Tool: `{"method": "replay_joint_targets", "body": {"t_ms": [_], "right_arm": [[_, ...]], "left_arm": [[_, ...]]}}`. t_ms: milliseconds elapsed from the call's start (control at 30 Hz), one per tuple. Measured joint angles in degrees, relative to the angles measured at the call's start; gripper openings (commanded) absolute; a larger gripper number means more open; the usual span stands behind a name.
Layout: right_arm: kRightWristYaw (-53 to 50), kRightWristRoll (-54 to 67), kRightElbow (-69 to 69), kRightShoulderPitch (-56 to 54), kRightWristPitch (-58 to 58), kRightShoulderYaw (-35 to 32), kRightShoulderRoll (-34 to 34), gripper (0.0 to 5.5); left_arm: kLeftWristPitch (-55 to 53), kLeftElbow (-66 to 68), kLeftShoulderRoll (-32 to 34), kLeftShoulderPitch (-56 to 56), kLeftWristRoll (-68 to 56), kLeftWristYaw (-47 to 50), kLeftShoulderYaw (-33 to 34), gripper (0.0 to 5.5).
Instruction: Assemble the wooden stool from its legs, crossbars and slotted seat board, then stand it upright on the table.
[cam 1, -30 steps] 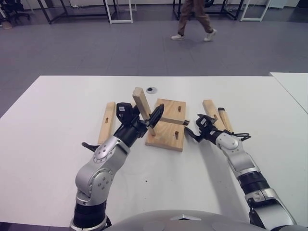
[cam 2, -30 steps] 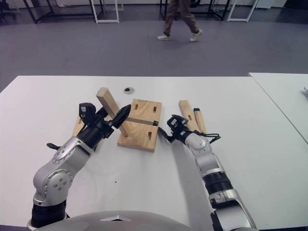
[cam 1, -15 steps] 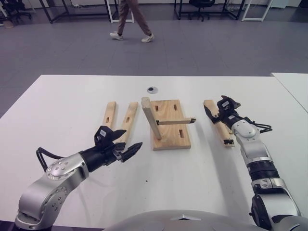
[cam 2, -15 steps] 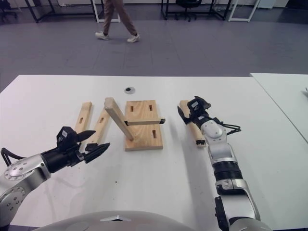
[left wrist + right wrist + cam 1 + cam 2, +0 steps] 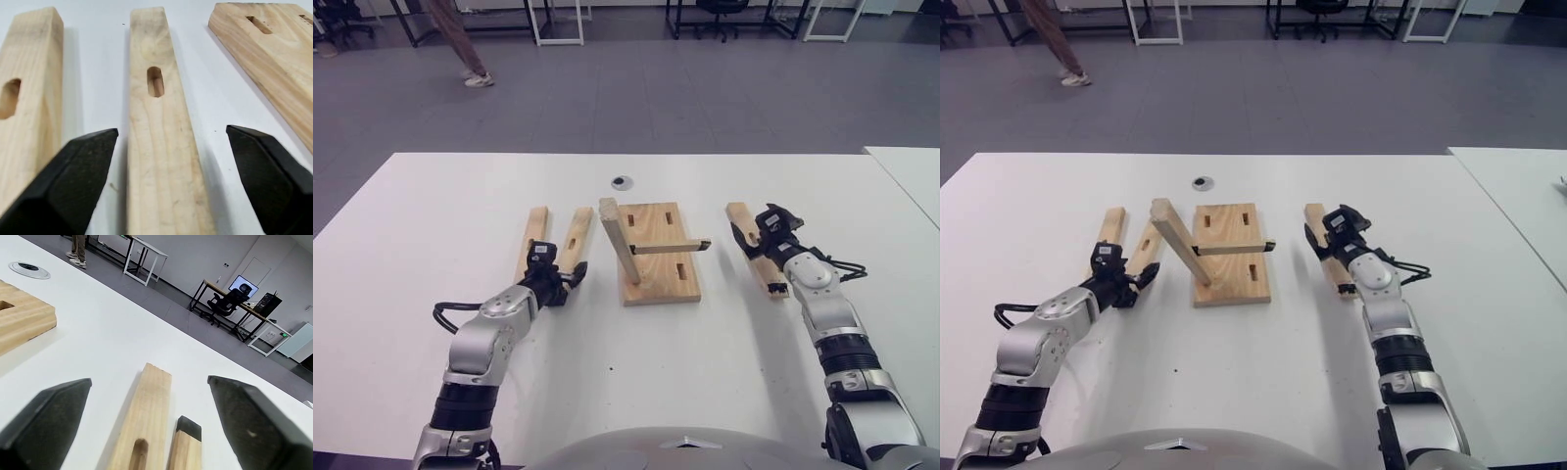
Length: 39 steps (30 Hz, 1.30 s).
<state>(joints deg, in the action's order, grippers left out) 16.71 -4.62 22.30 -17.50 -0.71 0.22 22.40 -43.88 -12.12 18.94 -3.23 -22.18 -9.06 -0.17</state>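
The slotted seat board (image 5: 668, 279) lies flat mid-table. One leg (image 5: 619, 240) stands tilted in it, and a crossbar (image 5: 668, 247) runs from that leg over the board. Two loose legs lie to the left, an outer one (image 5: 537, 240) and an inner one (image 5: 576, 233). My left gripper (image 5: 566, 282) is open at the inner leg's near end, and its fingertips (image 5: 93, 147) straddle this leg (image 5: 159, 122). On the right lie another leg (image 5: 742, 223) and a dark-tipped crossbar (image 5: 773, 279). My right gripper (image 5: 761, 228) hangs open just over that leg (image 5: 142, 431), beside the crossbar (image 5: 188, 445).
A round cable grommet (image 5: 622, 182) sits in the white table (image 5: 431, 225) behind the board. A second table's corner (image 5: 911, 176) shows at the far right. Bare tabletop lies in front of the board and along both sides.
My left gripper let go of the tilted leg, drew back, then came to the inner left leg's near end. My right gripper left the board's edge for the right leg. The board turned square.
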Motion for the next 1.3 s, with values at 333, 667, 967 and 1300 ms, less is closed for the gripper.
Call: {"method": "replay_joint_targets", "body": {"t_ms": [333, 667, 967, 1300], "right_arm": [[0.0, -1.0, -0.2, 1.6, 0.3, 0.8, -0.3, 4.44], [6.5, 21.2, -6.4, -6.2, 13.8, -9.1, -5.6, 4.44], [-0.9, 57.5, -7.9, -38.7, 40.6, -23.7, -13.0, 4.44], [-8.7, 71.7, -12.7, -40.8, 47.0, -25.8, -18.0, 4.44]], "left_arm": [[-3.2, -1.1, 0.9, -0.2, 5.1, 0.8, -1.9, 2.09], [5.1, -6.0, 0.2, -9.8, 2.1, -5.1, 5.3, 2.08], [23.2, 1.0, 4.0, -29.3, -0.7, -23.1, 5.0, 2.08], [24.5, -0.2, 3.0, -29.3, 0.4, -24.9, -0.1, 2.08]]}}
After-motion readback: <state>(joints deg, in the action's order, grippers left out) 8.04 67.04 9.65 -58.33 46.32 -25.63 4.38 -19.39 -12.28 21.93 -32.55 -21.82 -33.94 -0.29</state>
